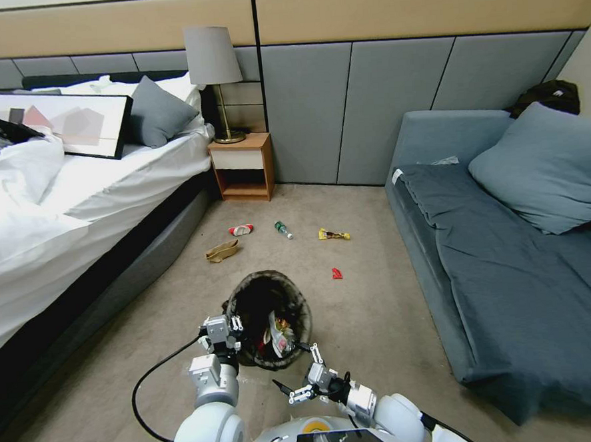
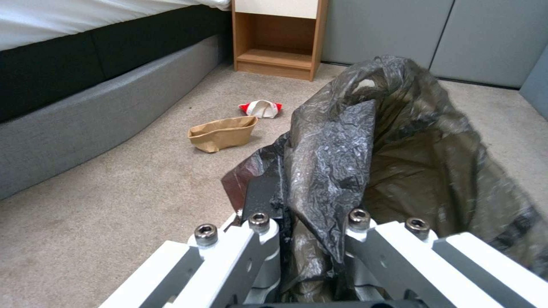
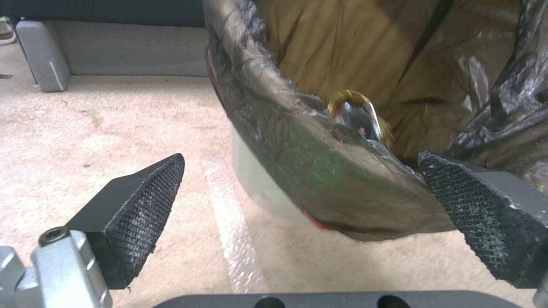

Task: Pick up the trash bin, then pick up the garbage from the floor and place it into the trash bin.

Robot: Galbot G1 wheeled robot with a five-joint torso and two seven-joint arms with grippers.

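The trash bin [image 1: 268, 296] is on the carpet right in front of me, its black bag [image 2: 342, 141] folded over the rim. My left gripper [image 1: 225, 328] is shut on that rim's left side [image 2: 302, 214]. My right gripper [image 1: 298, 373] is open at the near rim, its pads [image 3: 143, 205] spread wide with nothing clamped. A shiny wrapper [image 1: 280, 334] lies inside the bin [image 3: 320, 171]. Garbage on the floor beyond: a brown paper bag [image 1: 222, 251] [image 2: 221, 133], a red-white packet [image 1: 241, 229] [image 2: 260, 108], a small bottle [image 1: 283, 230], a yellow wrapper [image 1: 334, 234] and a red scrap [image 1: 337, 273].
A bed [image 1: 61, 208] with a grey base [image 2: 85, 124] runs along the left. A wooden nightstand [image 1: 242, 167] with a lamp [image 1: 214, 72] stands at the wall. A grey-blue sofa [image 1: 511, 254] lines the right. Open carpet lies between them.
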